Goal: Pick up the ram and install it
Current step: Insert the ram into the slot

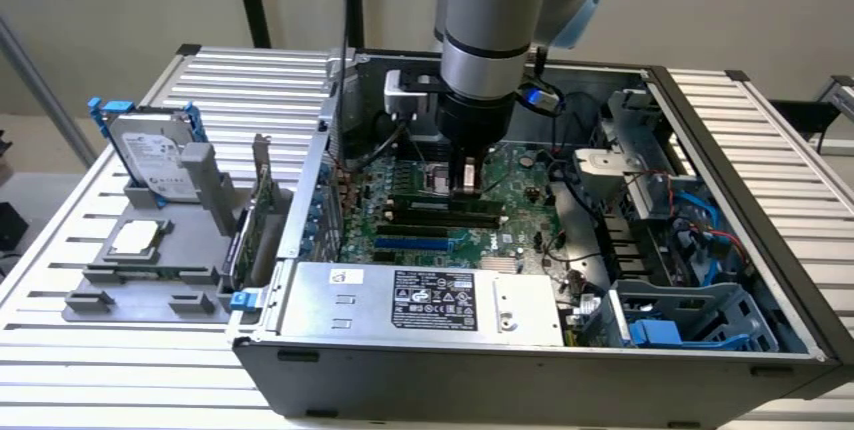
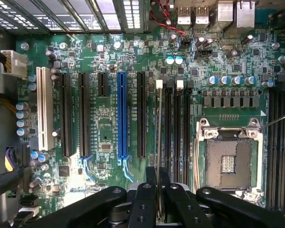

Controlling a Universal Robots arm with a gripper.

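The ram [image 2: 159,133] appears edge-on in the wrist view as a thin pale strip running out from between my fingers. It lies in line with a black memory slot that has a white latch [image 2: 159,84] at its far end. My gripper [image 2: 158,173] is shut on the ram. In the exterior view the gripper [image 1: 466,188] reaches straight down into the open computer case, just over the motherboard's [image 1: 527,175] black slots, with the ram [image 1: 447,206] low at the slots. Whether the strip sits in the slot or just above it, I cannot tell.
A blue slot [image 2: 122,114], a white slot [image 2: 44,114] and an open processor socket [image 2: 228,161] flank the memory slots. The power supply [image 1: 414,300] sits at the case front, cables and drive bays [image 1: 667,210] at the exterior view's right. Outside, a grey holder [image 1: 147,280] carries a hard drive [image 1: 150,160], a processor chip [image 1: 134,238] and an upright card [image 1: 251,220].
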